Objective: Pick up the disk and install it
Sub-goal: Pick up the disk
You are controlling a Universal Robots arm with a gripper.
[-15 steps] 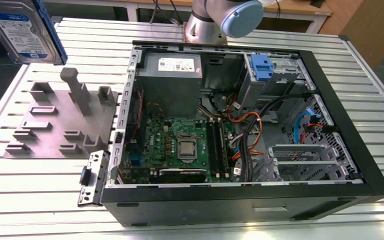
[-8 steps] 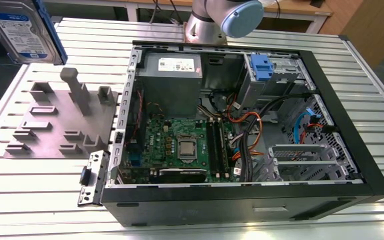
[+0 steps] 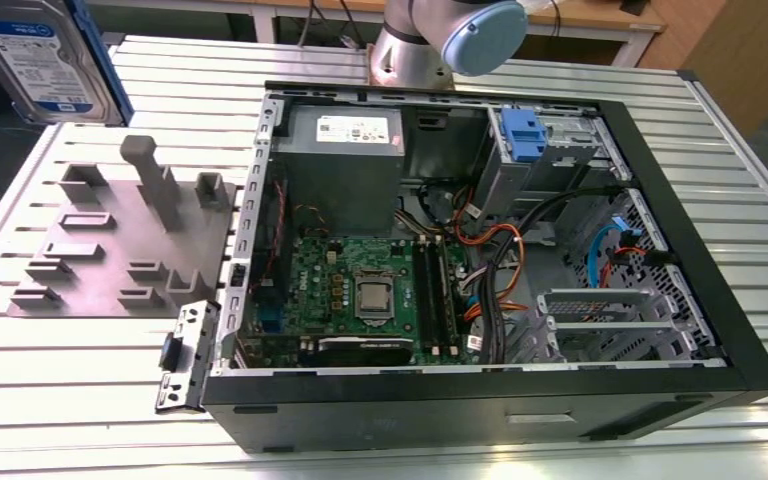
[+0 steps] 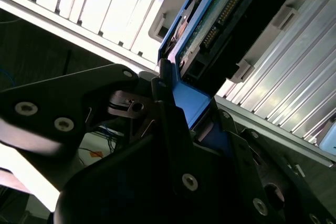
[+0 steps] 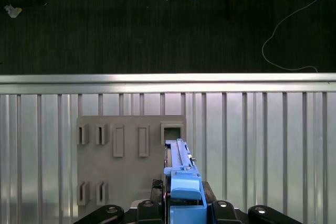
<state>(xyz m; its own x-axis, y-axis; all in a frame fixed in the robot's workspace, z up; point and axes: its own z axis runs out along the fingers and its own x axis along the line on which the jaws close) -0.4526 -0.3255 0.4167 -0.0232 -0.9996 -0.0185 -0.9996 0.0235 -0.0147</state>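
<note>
The disk (image 3: 40, 55), silver-grey with a white-and-blue label and blue rails, hangs in the air at the exterior view's upper left, above the far corner of the table. In the first wrist view the disk (image 5: 181, 174) shows edge-on, over the grey holder plate (image 5: 126, 156). My gripper (image 5: 185, 205) is shut on the disk, with black fingers (image 5: 152, 211) on either side of its blue rail. In the second wrist view the disk (image 4: 226, 14) shows its connector end, and my gripper (image 4: 191, 111) clamps the blue rail.
An open computer case (image 3: 704, 300) lies on the slatted metal table (image 3: 77, 400), with a drive bay and blue tab (image 3: 523, 135) at its far side. The grey holder plate (image 3: 111, 245) with upright posts lies to the exterior view's left of the case. The table edge (image 5: 168, 80) borders dark floor.
</note>
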